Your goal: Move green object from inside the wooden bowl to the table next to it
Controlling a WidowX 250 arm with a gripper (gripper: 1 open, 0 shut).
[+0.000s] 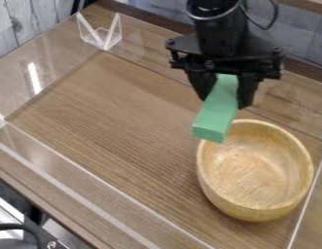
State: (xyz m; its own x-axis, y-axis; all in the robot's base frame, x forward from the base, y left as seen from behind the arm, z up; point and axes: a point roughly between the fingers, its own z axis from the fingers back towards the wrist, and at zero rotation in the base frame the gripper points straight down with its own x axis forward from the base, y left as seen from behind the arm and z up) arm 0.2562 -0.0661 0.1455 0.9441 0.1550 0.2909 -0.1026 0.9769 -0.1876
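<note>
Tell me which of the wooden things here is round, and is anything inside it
The wooden bowl, low on the right, is the round one; the table under it is flat and wide. The bowl is empty: the gripper holds the green block in the air beside it.

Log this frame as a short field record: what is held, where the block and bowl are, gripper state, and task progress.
held item: green block, gripped at its upper end, hanging tilted
gripper: jaws shut on the green block, pointing steeply down
block position: in the air, over the table just past the bowl's left rim
wooden bowl: on the table at right, nothing inside it
table: brown wood grain, clear walls round the edges
task progress: block out of the bowl, not yet set down
</note>
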